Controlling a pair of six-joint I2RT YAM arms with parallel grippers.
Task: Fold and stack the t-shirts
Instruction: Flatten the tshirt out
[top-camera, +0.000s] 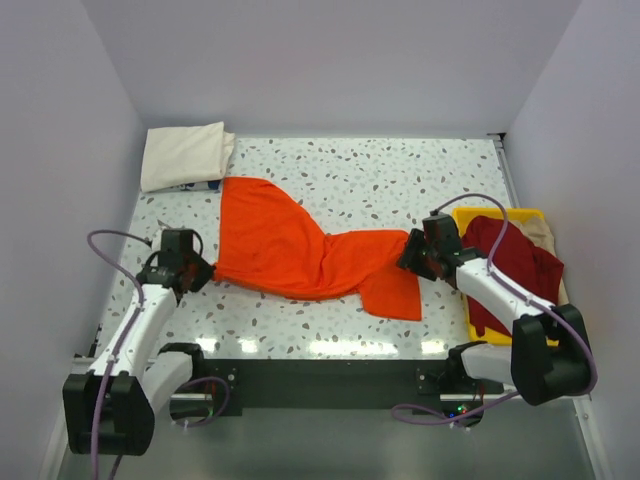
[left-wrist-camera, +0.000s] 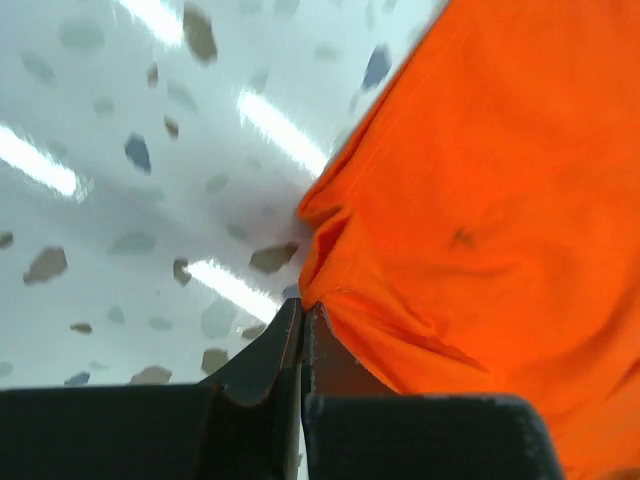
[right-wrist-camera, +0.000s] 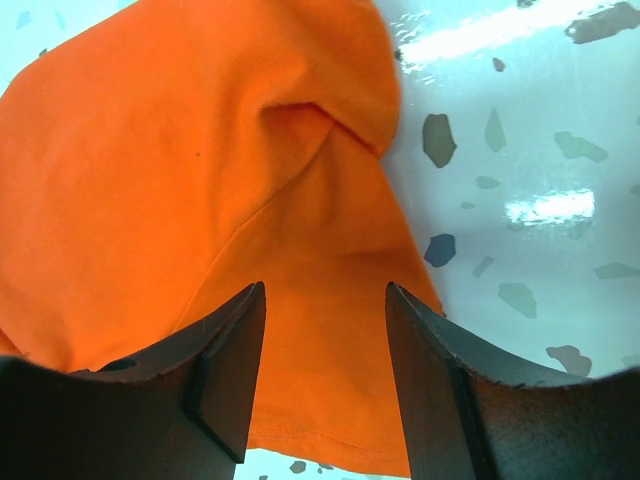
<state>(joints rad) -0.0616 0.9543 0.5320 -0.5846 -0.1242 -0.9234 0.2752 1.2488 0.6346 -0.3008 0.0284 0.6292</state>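
Left gripper (left-wrist-camera: 302, 312) clamped on orange t-shirt (top-camera: 285, 245) at its left edge; bite looks thin, could slip on lift. Shirt lies crumpled between both grippers, cream t-shirt (top-camera: 185, 155) behind its left end. Right gripper (right-wrist-camera: 325, 300) spread over its right end, gripping nothing. A one-sided pull would bunch it.

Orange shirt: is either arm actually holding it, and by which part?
The left end effector pinches the orange shirt by its nearest hem corner. The right end effector is open over the other end, holding nothing.
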